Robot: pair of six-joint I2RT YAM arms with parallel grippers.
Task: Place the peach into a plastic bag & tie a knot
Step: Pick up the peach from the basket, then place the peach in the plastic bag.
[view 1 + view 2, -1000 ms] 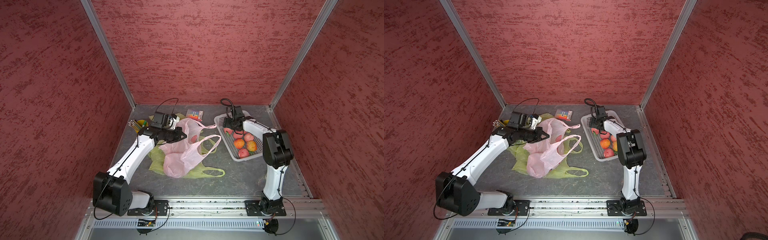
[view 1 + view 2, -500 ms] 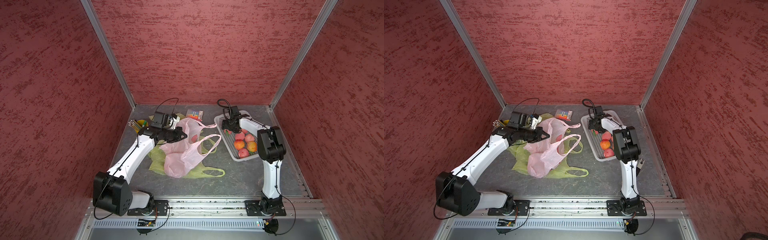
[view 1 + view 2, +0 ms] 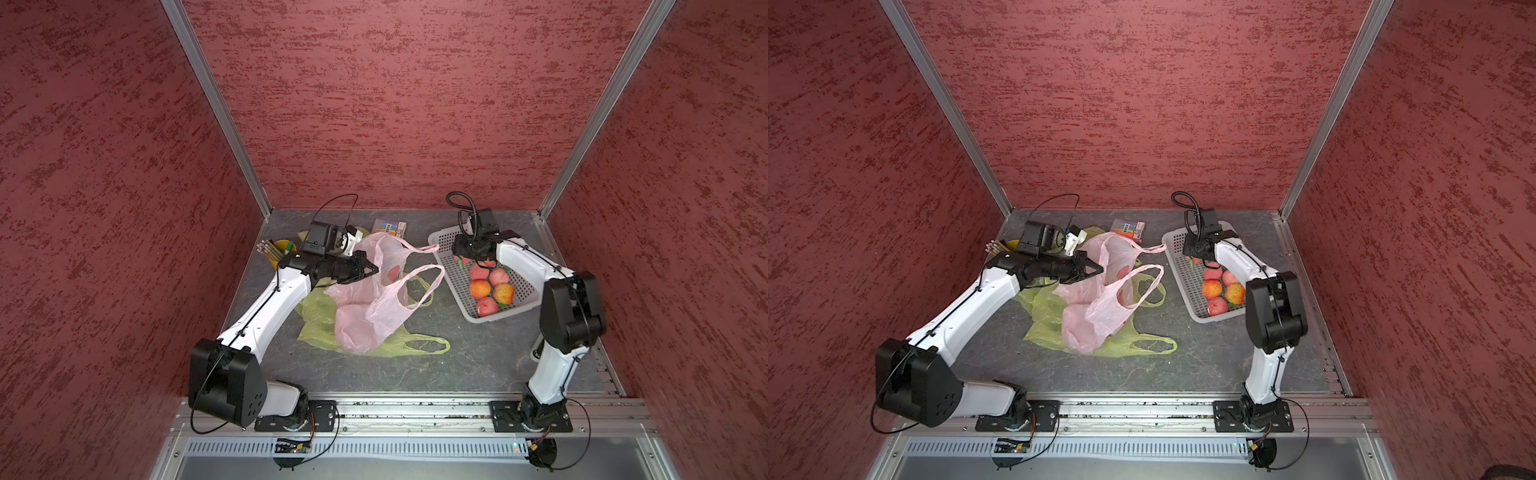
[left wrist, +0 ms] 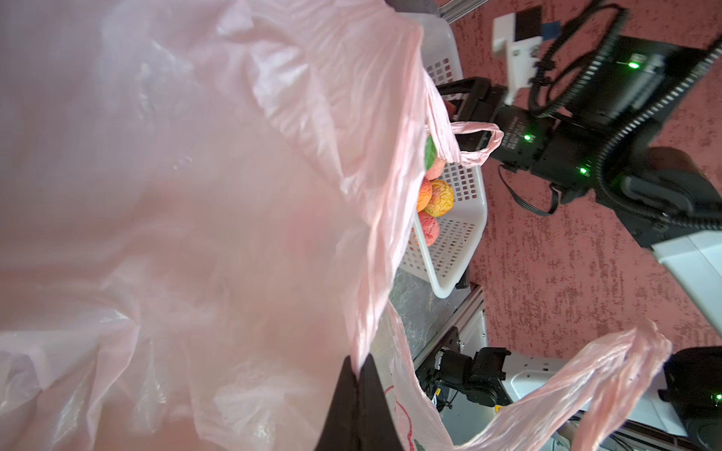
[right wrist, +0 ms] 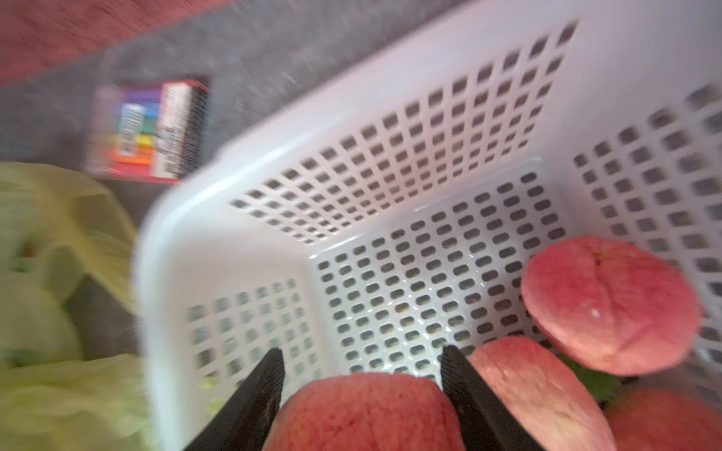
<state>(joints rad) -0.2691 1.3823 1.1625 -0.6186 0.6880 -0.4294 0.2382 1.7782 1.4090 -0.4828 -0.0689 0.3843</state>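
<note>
two black fingers (image 5: 254,402) flank one peach (image 5: 363,414) in the right wrist view, a fit the top views hide beneath the arm. the right jaws stand half wide and grip it. that peach is lifted off the floor of the white basket (image 5: 390,117). left jaws are pinched on the pink bag (image 3: 365,316) rim. grey worktop (image 3: 478,353), red textured walls (image 3: 395,104).

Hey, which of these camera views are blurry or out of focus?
Right wrist view: motion-smeared throughout, with the white basket and colourful box streaked. Left wrist view: the pink bag fills the near field, soft and hazy, while the peaches beyond it look crisp. Both top views: sharp and evenly lit.
</note>
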